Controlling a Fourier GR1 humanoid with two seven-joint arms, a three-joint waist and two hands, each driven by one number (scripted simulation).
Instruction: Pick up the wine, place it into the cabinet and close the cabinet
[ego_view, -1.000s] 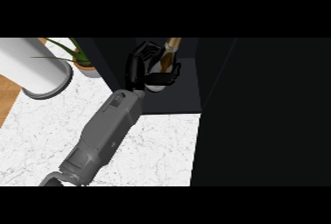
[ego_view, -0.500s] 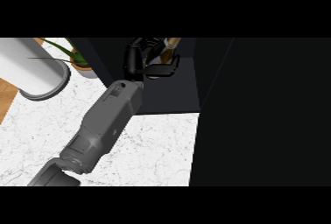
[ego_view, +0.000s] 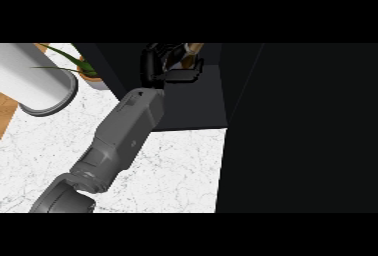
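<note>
One grey forearm (ego_view: 122, 135) reaches from the lower left over the white marble counter (ego_view: 173, 170) into the dark cabinet (ego_view: 192, 100). Its black hand (ego_view: 159, 62) has the fingers curled round the wine bottle (ego_view: 193, 50), which is inside the cabinet at the top. A white cylinder (ego_view: 33, 80) and a potted plant (ego_view: 77, 65) stand at the left.
</note>
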